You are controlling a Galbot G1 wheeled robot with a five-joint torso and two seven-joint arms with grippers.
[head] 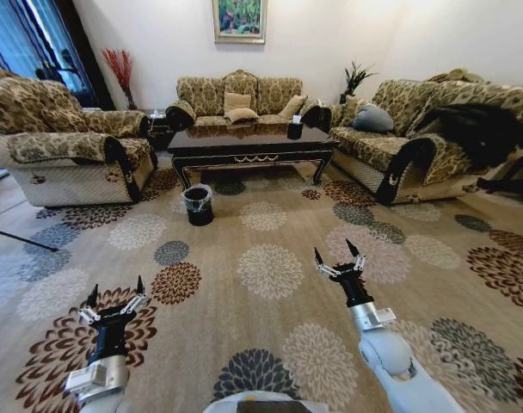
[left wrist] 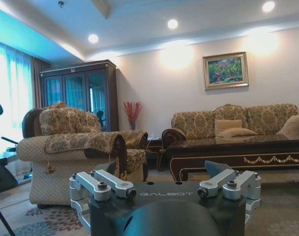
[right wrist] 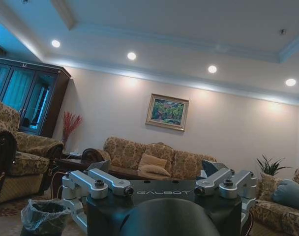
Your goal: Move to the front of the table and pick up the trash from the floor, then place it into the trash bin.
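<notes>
Both claws stand spread wide and hold nothing. The left gripper [head: 116,294], black-fingered on a silver wrist, hangs over the flowered beige carpet [head: 270,258] at the near left, its two tips well apart and clear of the floor. The right gripper [head: 338,255] is a little farther into the room at the near right, equally open, touching nothing.

The long low table of glossy dark wood [head: 249,142] stands at the far middle of the room, its gold scroll ornament facing the robot, well apart from both grippers. The small round black trash bin lined with a crinkly clear bag [head: 198,205] sits on the carpet just in front of the table's left leg. A small black tissue box [head: 294,130] rests on the tabletop toward its right end. No trash can be made out on the patterned carpet.

Patterned gold sofas ring the table: one behind it [head: 240,99], one at the left [head: 68,142] and one at the right [head: 425,129], the last with a grey-blue cushion [head: 372,119] and a dark garment [head: 481,129] draped on it. The open carpet between robot and table is unobstructed.

In each wrist view the gripper body carries the word "GALBOT".
</notes>
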